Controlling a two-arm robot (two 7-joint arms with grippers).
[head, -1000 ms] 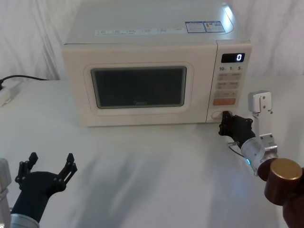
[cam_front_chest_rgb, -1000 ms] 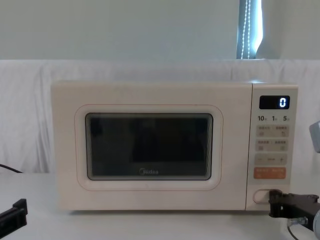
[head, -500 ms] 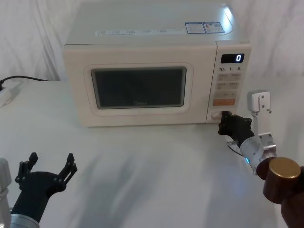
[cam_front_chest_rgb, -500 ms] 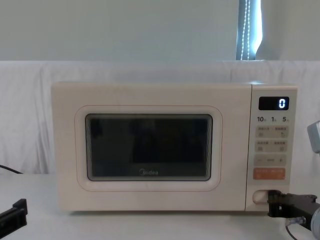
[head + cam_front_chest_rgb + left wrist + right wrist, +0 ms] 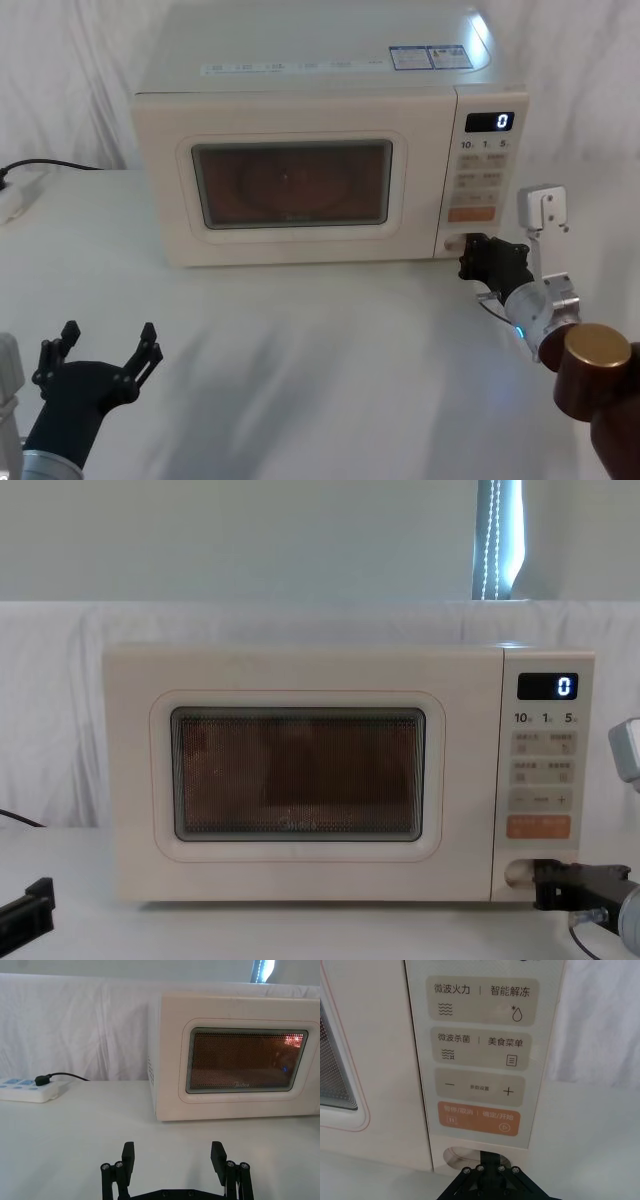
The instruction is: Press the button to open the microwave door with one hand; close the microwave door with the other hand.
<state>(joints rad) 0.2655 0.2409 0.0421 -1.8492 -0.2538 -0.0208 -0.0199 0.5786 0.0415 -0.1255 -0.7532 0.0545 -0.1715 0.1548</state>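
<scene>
The cream microwave stands at the back of the table, and its door (image 5: 290, 185) (image 5: 295, 775) (image 5: 245, 1060) sits flush with the body. An orange light glows behind the mesh window. My right gripper (image 5: 472, 248) (image 5: 541, 876) (image 5: 490, 1166) is shut, and its tip is pressed into the cream button (image 5: 455, 243) (image 5: 514, 874) (image 5: 460, 1156) at the bottom of the control strip, covering the button's right half. My left gripper (image 5: 100, 350) (image 5: 172, 1160) hovers open low over the table's near left, well in front of the door, holding nothing.
A white power strip (image 5: 15, 195) (image 5: 27, 1090) with a black cable lies at the far left beside the microwave. The orange key (image 5: 477, 1117) sits just above the button, and the display (image 5: 490, 122) reads 0. Bare white cloth lies between my left gripper and the door.
My right gripper has edged forward into the button. The window, dark before, now glows orange from inside. The left arm has not moved.
</scene>
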